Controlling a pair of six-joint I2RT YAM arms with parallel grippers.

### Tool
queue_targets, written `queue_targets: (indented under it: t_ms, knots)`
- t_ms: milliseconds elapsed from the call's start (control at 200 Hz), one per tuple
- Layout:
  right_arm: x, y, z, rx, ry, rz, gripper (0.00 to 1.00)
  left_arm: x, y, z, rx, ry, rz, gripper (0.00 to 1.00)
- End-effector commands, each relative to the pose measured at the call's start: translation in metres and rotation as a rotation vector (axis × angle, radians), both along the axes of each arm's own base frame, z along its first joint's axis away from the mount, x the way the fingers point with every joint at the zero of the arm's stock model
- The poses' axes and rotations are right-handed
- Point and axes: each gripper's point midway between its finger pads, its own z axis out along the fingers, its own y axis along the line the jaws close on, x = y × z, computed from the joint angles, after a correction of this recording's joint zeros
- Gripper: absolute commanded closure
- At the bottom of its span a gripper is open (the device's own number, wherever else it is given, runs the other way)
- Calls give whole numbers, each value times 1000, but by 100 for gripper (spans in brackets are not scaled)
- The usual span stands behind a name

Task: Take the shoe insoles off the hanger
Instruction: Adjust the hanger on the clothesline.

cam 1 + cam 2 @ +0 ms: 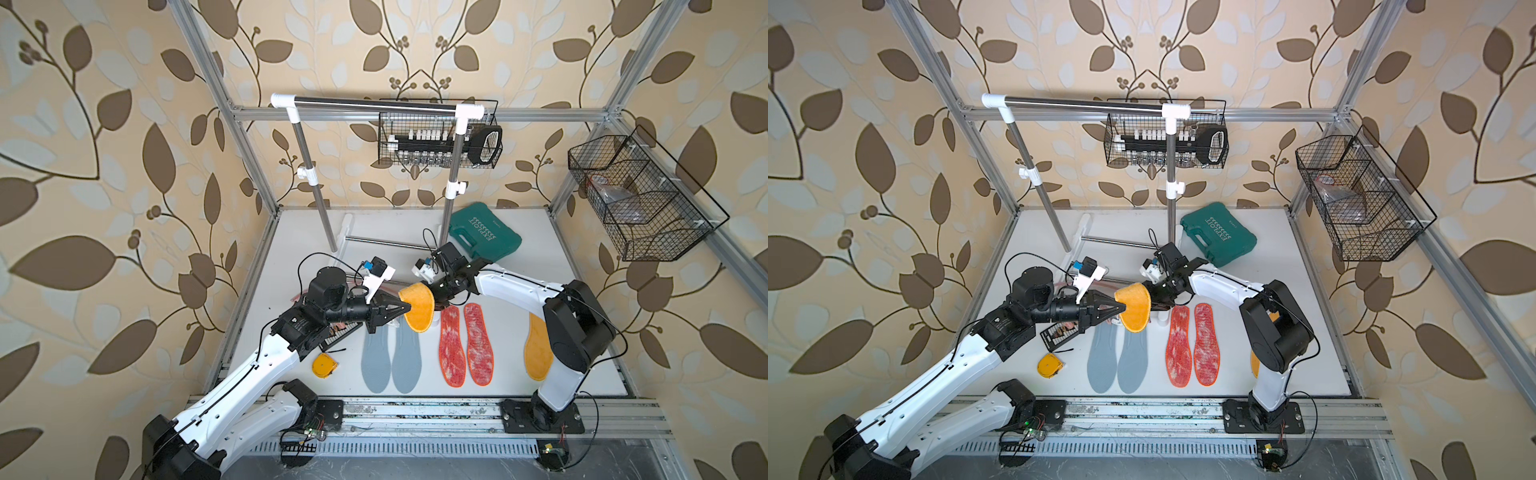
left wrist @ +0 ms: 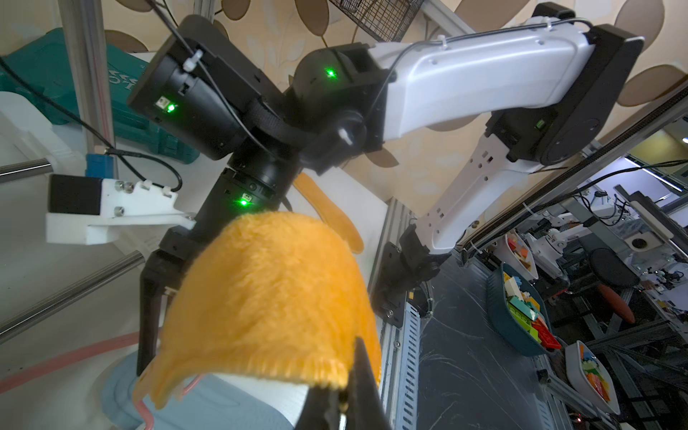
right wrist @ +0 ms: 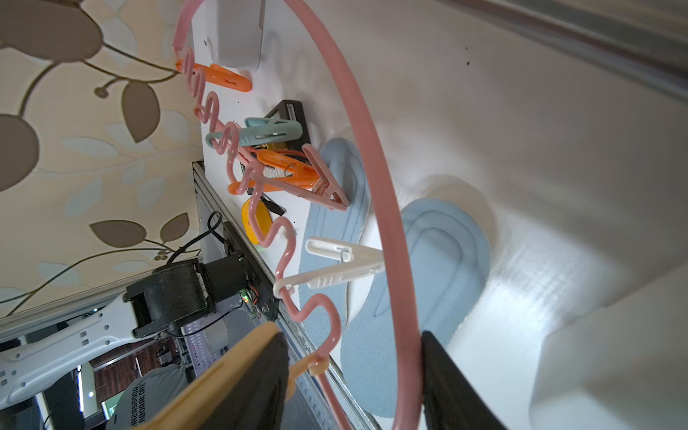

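Left gripper (image 1: 408, 308): closed tight on edge of mustard-yellow fuzzy insole (image 1: 419, 313).
Right gripper (image 3: 352, 335): jaws half apart, thin pink plastic hanger (image 3: 385, 201) between them.

In front of the garment rack (image 1: 365, 104), the left arm (image 1: 266, 361) and right arm (image 1: 511, 291) meet low over the table (image 1: 552, 245). The held yellow insole (image 1: 417, 309) and pink hanger (image 3: 372, 186) sit between them, blocking the middle. Nearer the front edge, the blue-grey insoles (image 1: 390, 361), red insoles (image 1: 465, 345) and a second yellow insole (image 1: 536, 353) cover the surface, with bare strips between them. The green case (image 1: 484, 235) crowds the rack's right post. Behind the rack the table lies bare.
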Motion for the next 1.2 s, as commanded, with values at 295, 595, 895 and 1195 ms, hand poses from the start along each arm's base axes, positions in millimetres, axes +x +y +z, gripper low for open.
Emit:
queue_targets:
  t_ms: [295, 595, 895, 1195]
  knots:
    - [4, 13, -24, -84, -51, 82, 64, -9, 6, 9, -31, -53, -1, 100]
    - [11, 14, 5, -23, -198, 65, 86, -17, 10, 7, -24, -36, -10, 100]
    - [7, 5, 51, 44, -343, 39, 91, -34, 18, 16, -50, -27, -35, 100]
    - [-2, -9, 128, 169, -575, -19, 100, -54, 24, 30, -84, -46, -87, 97]
